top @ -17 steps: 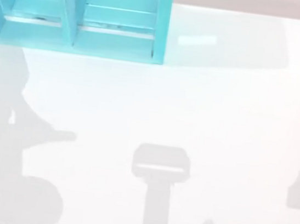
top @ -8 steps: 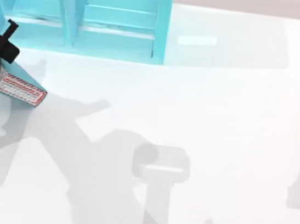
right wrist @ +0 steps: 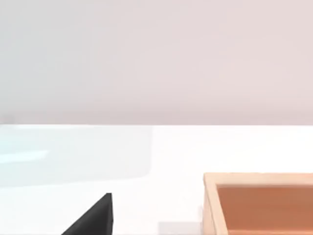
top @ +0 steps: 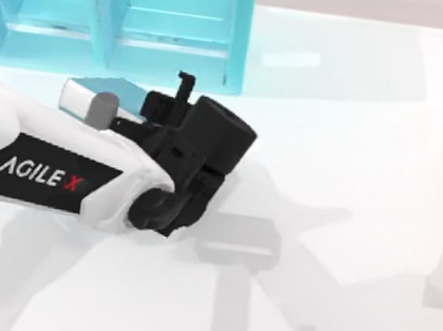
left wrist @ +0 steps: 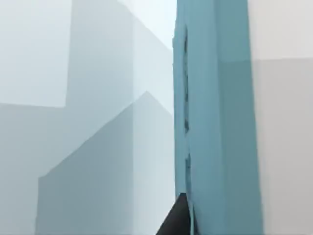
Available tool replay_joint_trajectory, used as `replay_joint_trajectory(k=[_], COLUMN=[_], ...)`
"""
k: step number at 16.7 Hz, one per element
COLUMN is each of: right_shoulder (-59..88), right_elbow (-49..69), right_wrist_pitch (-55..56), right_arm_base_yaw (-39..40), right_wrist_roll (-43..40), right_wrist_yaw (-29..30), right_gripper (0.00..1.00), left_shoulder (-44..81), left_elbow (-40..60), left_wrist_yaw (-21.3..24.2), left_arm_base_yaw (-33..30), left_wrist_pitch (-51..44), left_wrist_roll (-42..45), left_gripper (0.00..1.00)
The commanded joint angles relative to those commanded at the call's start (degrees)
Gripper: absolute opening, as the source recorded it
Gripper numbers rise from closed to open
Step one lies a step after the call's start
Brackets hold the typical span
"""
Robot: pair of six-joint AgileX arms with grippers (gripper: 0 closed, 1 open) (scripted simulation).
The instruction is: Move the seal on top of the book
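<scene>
Step in hand, judged: placing the book so the seal can go on it. To do well: lay the book flat on open table, cover up, clear of the shelf unit and towards the middle, where the other arm can reach it; let go only once it rests level

Item, shelf unit [top: 127,14]: light blue, at the table's far left

Item, book [top: 101,88]: teal cover, white page edge, just in front of the shelf unit and beside the left arm's white link. Whether it rests on the table or is carried cannot be told. In the left wrist view a teal slab [left wrist: 215,122] stands edge-on and very close, probably this same book

Item, left gripper [top: 159,112]: black, left of centre, right up against the book. How wide it stands cannot be told, nor whether it grips

Item, seal [right wrist: 259,203]: not made out; a tan-brown open box with a paler rim is on the white table

Item, right gripper [right wrist: 93,218]: parked near that box, apart from it. Opening cannot be told
</scene>
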Motion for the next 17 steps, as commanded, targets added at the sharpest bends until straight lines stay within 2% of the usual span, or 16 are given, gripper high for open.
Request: replay_joint_trajectory(k=[4, 7, 9, 17], right_shoulder=[0.0, 0.0, 0.0, 0.0], right_elbow=[0.0, 0.0, 0.0, 0.0], right_wrist_pitch=[0.0, 0.0, 0.0, 0.0], right_arm_base_yaw=[0.0, 0.0, 0.0, 0.0], right_wrist_roll=[0.0, 0.0, 0.0, 0.0], right_wrist_yaw=[0.0, 0.0, 0.0, 0.0], right_gripper=[1.0, 1.0, 1.0, 1.0], left_shoulder=[3.5, 5.0, 5.4, 5.2], left_elbow=[5.4, 8.2, 9.1, 8.9], left_wrist_yaw=[-11.9, -17.2, -18.7, -19.0], left_arm_base_yaw=[-15.1, -22.1, -24.1, -24.5], left_wrist_pitch=[0.9, 1.5, 1.7, 0.7], left_wrist_roll=[-15.8, -22.9, -24.9, -25.8], left_gripper=[0.0, 0.0, 0.0, 0.0])
